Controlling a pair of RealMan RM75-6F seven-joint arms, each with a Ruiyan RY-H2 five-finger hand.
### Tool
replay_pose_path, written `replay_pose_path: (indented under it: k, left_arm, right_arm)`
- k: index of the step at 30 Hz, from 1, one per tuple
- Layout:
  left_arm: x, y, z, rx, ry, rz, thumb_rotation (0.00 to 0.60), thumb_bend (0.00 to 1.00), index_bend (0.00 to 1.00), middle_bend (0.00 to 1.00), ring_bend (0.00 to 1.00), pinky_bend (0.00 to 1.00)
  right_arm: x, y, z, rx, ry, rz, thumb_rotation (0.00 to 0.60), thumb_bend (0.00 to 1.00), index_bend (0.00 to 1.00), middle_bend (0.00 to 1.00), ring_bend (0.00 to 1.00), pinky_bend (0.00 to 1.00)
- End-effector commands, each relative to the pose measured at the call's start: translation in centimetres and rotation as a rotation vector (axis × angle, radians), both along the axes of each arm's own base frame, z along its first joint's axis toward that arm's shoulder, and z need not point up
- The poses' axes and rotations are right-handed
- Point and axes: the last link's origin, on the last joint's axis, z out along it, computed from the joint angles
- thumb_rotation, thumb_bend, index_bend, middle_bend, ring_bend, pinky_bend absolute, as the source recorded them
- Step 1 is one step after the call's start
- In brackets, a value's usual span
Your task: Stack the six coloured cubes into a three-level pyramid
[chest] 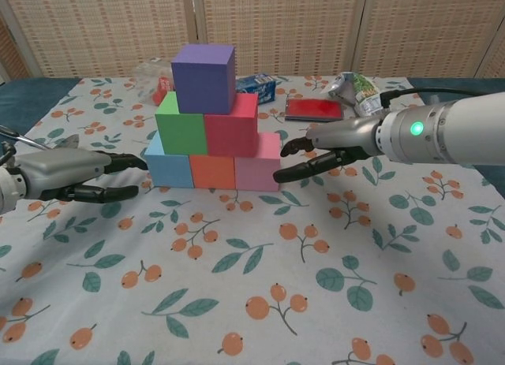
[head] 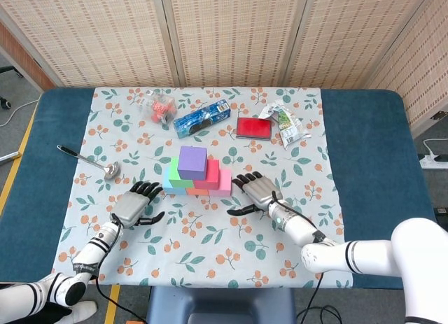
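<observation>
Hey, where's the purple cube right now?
The purple cube sits at the top of the pyramid near the table's middle, resting on the green cube and the red cube, with both hands off it.

A blue-covered tabletop [head: 364, 149] carries a white cloth printed with orange berries and green leaves [head: 203, 233]. Directly on the cloth lie a metal spoon with a dark handle [head: 91, 162], a clear plastic packet with red contents [head: 158, 107], a blue biscuit packet [head: 202, 118], a flat red rectangular box [head: 253, 127], a crumpled green-and-silver wrapper [head: 285, 124], and the bottom row of foam cubes: light blue [chest: 169, 169], orange [chest: 212, 173], pink [chest: 259, 168].
</observation>
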Motion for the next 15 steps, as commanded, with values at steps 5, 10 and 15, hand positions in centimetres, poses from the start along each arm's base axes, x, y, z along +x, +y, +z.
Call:
replay_pose_path:
  k: [5,10,15]
  left_arm:
    - [0.42,0.23,-0.34,-0.006,-0.006,-0.007,0.0,0.32,0.02,0.0,0.0,0.0]
    - [0.45,0.24,-0.34,-0.005,-0.005,-0.007,0.0,0.32,0.02,0.0,0.0,0.0]
    - [0.27,0.2,-0.15,-0.001,-0.003,-0.005,0.0,0.32,0.02,0.0,0.0,0.0]
  right_arm:
    - [0.23,-0.11,-0.37,0.002,-0.009,0.0,0.052,0.0,0.0,0.0,0.0,0.0]
    - [0.31,-0.18,-0.61,0.005,-0.01,0.002,0.052,0.0,0.0,0.0,0.0,0.0]
    - [0.19,-0.18,-0.43,0.001,-0.008,0.0,0.052,0.0,0.0,0.0,0.0,0.0]
